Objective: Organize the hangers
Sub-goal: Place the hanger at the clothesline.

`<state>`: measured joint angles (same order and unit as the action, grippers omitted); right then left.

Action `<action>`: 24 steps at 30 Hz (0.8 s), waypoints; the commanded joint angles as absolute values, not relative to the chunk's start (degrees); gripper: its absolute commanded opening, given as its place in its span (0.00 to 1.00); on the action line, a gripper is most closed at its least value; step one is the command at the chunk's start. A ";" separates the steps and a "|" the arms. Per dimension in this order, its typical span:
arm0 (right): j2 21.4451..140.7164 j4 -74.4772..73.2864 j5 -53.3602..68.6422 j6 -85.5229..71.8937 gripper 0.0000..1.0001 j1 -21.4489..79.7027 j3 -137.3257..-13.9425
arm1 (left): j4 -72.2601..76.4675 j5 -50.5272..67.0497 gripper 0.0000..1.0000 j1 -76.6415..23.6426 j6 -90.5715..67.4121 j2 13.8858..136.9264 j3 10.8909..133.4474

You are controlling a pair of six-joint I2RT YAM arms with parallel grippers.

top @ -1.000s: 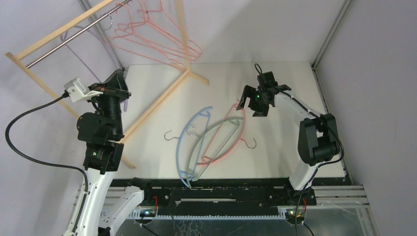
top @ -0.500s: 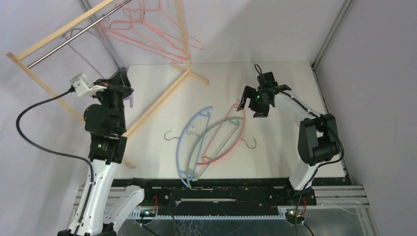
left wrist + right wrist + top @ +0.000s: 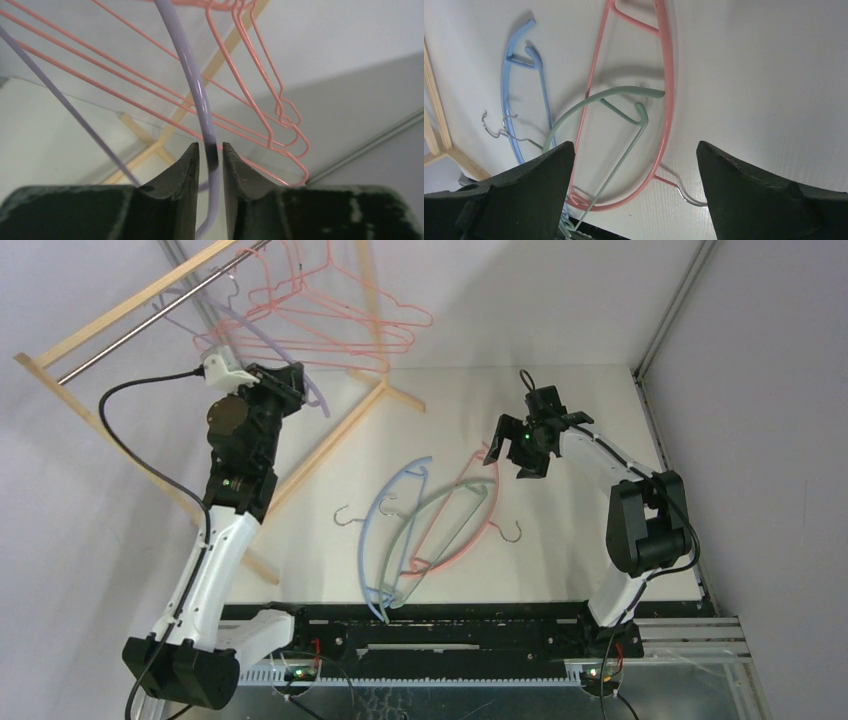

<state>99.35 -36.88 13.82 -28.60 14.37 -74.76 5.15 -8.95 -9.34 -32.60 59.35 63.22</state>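
Hangers first: the lilac hanger (image 3: pixel 262 340) (image 3: pixel 192 75) is up at 11 o'clock, its hook end by the metal rod (image 3: pixel 130 335) next to the pink wire hangers (image 3: pixel 330 320). My left gripper (image 3: pixel 290 380) (image 3: pixel 210 150) has its jaws opening around the lilac one's lower arm, letting it go. The blue hanger (image 3: pixel 365 540) (image 3: pixel 506 75), green hanger (image 3: pixel 440 502) (image 3: pixel 619 92) and pink hanger (image 3: pixel 492 505) (image 3: pixel 669 75) lie overlapped mid-table. My right gripper (image 3: pixel 510 450) (image 3: pixel 634 147) hovers at 1 o'clock from that pile, jaws wide apart, holding nothing. The wooden rack (image 3: pixel 120 310) stands at 10 o'clock.
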 commanded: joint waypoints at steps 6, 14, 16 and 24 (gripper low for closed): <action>98.10 -35.33 13.88 -27.43 1.00 13.36 -75.68 | 1.01 -3.70 0.84 -9.59 -28.10 61.47 69.19; 98.09 -35.07 14.10 -27.47 1.00 13.36 -75.59 | -3.09 -2.99 1.00 -9.66 -27.86 54.73 66.18; 98.02 -34.95 14.13 -27.48 1.00 13.40 -75.52 | -4.72 -2.26 1.00 -9.72 -27.71 52.35 64.98; 97.87 -34.80 13.53 -27.58 1.00 13.49 -75.52 | -12.16 4.25 0.99 -10.30 -26.23 43.80 59.08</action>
